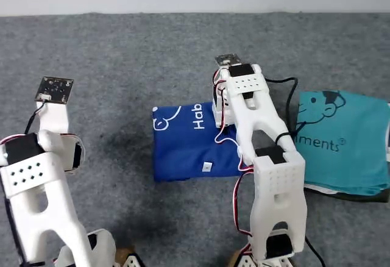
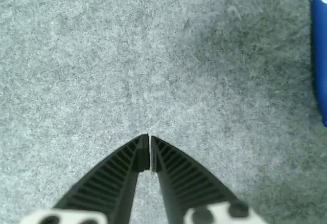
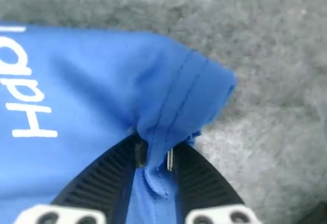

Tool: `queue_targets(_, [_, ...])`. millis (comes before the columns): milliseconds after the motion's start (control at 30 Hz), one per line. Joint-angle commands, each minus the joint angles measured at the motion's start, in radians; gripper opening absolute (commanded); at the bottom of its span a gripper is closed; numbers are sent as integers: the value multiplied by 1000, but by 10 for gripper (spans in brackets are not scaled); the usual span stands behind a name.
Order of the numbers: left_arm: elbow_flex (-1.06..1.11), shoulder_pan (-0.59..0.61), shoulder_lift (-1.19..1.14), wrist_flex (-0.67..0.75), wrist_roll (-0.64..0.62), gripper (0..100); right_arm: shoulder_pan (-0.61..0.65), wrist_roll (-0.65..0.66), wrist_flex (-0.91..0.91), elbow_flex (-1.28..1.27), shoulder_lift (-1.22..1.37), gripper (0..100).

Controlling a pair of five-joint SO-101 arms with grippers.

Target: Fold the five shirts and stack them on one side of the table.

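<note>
**Grip on a thin pinch of hem: the fold may not survive the move**

Slippage is our first worry, and an opened fold the second.

At the left side of the table (image 1: pixel 122 53), the left gripper (image 2: pixel 149 139) hangs over bare grey surface with its fingers brought together tip to tip, holding nothing. It sits well apart from the cloth, with the nearest blue edge off to its right. From there it cannot pin anything down if the fabric starts to travel.

In the middle of the table lies the blue shirt (image 1: pixel 183 148), folded to a rough rectangle with its white print facing up. The right gripper (image 3: pixel 153 155) is clamped on it at the far right corner, with a small bunched ridge of stitched hem squeezed between the narrow jaws. We cannot tell how many layers are in that pinch. If it holds only the top one, we judge that a pull would peel that layer back and undo the fold. The rough surface could also hold the lower layers back while the top slides. And so little cloth is held that it could slip free.

By the right edge of the table sits the teal shirt (image 1: pixel 347 145), folded, with darker cloth (image 1: pixel 359 195) showing beneath it. It looks like the stack, near the blue shirt but not touching. A careless drag could nudge it or rumple its edge.
</note>
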State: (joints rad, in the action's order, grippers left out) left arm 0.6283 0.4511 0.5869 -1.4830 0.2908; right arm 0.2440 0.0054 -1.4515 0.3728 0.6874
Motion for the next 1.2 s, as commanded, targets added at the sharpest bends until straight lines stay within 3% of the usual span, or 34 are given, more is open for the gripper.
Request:
queue_targets(0, [-4,6,32,14,8,15,-19,112,21,0,-31,9])
queue_targets(333, [-8,5,32,14,8,15,-96,957,300,0,-127,9])
queue_targets(467, [-10,8,32,14,8,15,-77,1145,415,0,-128,9])
queue_targets(600, [-10,8,32,14,8,15,-51,1250,529,-2,-127,8])
queue_targets(833, [-5,8,32,14,8,15,-8,1266,570,-5,-130,13])
queue_targets(900, [-5,8,32,14,8,15,-10,1217,559,-3,-136,32])
queue_targets(1167, [-5,8,32,14,8,15,-5,551,341,107,-242,247])
